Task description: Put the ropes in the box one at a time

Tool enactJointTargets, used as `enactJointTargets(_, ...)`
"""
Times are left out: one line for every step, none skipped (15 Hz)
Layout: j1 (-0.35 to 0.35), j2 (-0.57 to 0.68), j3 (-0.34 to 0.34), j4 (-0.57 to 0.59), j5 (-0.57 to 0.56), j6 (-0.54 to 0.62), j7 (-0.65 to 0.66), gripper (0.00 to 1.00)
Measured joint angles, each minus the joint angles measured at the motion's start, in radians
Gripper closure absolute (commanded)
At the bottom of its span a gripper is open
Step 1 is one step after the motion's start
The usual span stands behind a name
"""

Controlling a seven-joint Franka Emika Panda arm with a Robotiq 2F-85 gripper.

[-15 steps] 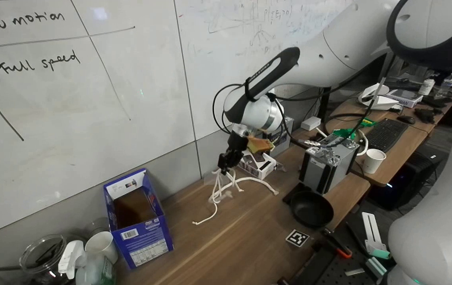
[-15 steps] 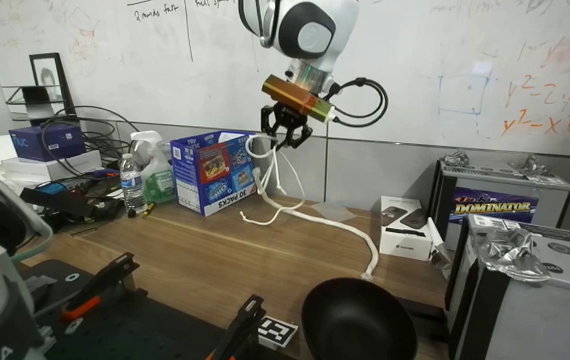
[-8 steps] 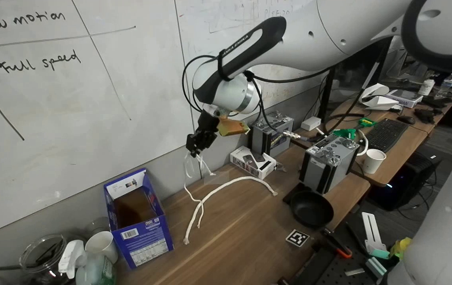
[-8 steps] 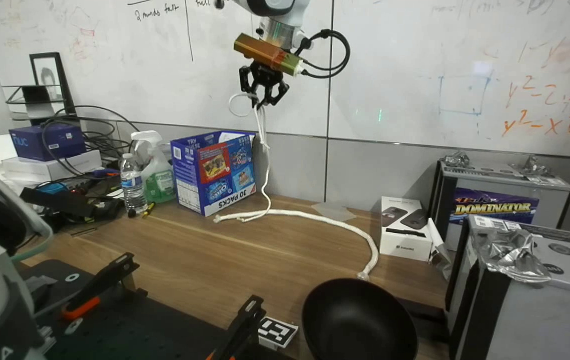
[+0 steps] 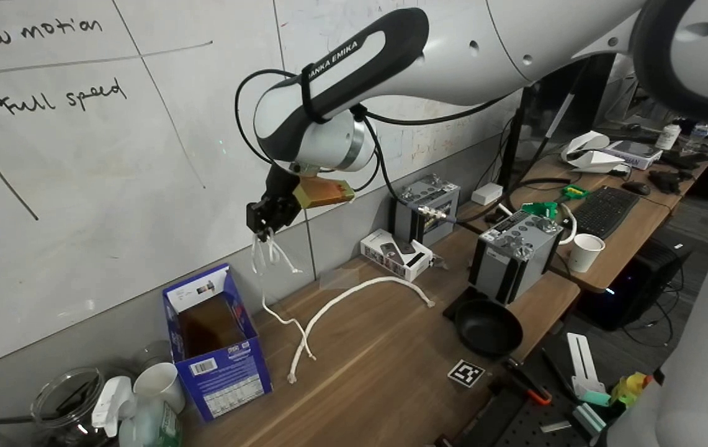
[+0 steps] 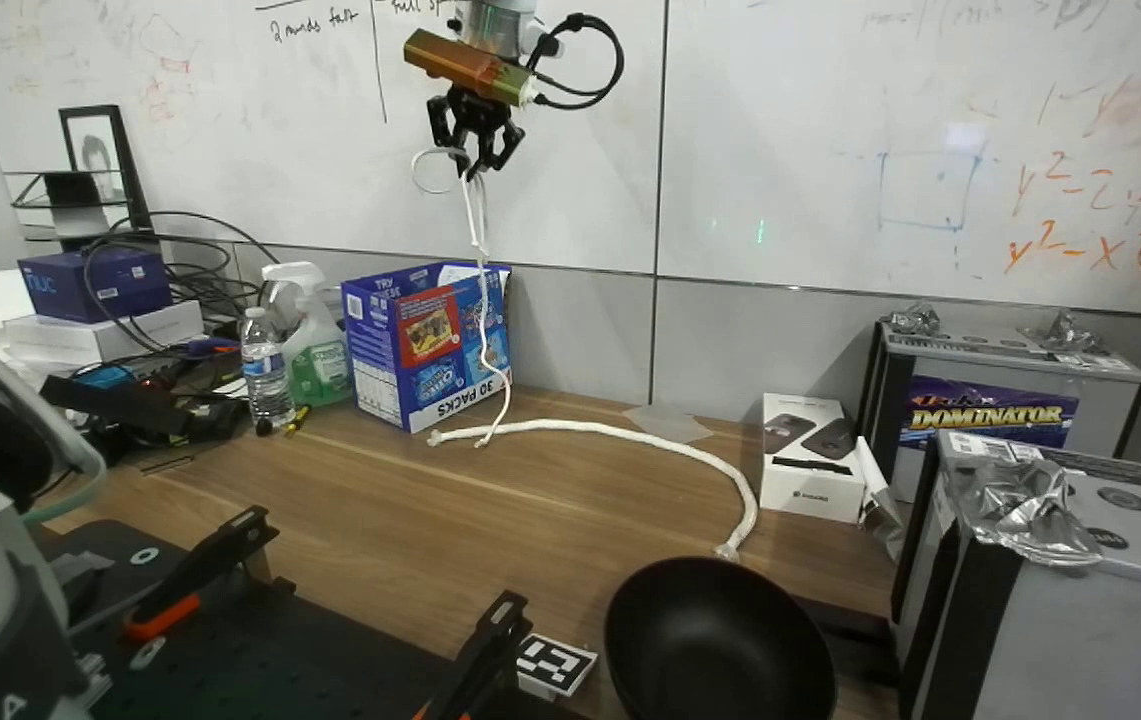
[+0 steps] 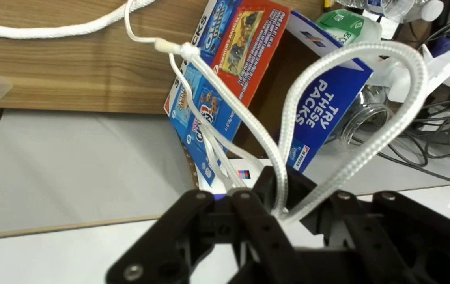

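- Presumably transfer: black hand point(image 6: 471, 172) clamped on thin, looped white rope point(image 7: 366, 149).
- Next: swing it above the blue rectangular cardboard box point(image 6: 430, 340) at back edge of the desk point(image 6: 350, 490).

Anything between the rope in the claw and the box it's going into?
No separate object shows between the held rope and the box. The box's own printed side wall is the obstacle: in both exterior views the rope's tail hangs from the claw outside that wall. It likely needs lifting over the rim.
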Motion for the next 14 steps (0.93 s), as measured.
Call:
enactJointTargets(0.018,0.000,-0.002,0.015,-0.014,0.000,0.022,0.93)
enactJointTargets(0.034,0.001,-0.003,0.031,-0.028,0.000,0.042,0.93)
enactJointTargets(0.049,0.003,-0.004,0.045,-0.038,-0.001,0.058,0.93)
enactJointTargets(0.063,0.007,-0.004,0.060,-0.042,-0.002,0.069,0.93)
enactJointTargets(0.077,0.015,-0.003,0.074,-0.042,-0.003,0.073,0.93)
enactJointTargets(0.088,0.026,-0.003,0.087,-0.042,-0.004,0.074,0.93)
enactJointTargets(0.098,0.040,0.000,0.101,-0.041,-0.005,0.074,0.93)
enactJointTargets(0.105,0.058,0.005,0.114,-0.036,-0.005,0.074,0.93)
enactJointTargets(0.109,0.080,0.011,0.127,-0.027,-0.005,0.072,0.93)
enactJointTargets(0.112,0.104,0.017,0.141,-0.020,-0.005,0.070,0.93)
enactJointTargets(0.112,0.131,0.026,0.155,-0.008,-0.004,0.067,0.93)
enactJointTargets(0.112,0.158,0.034,0.169,0.005,-0.004,0.063,0.93)
enactJointTargets(0.112,0.186,0.042,0.185,0.016,-0.003,0.060,0.93)
enactJointTargets(0.112,0.215,0.049,0.202,0.024,-0.003,0.059,0.93)
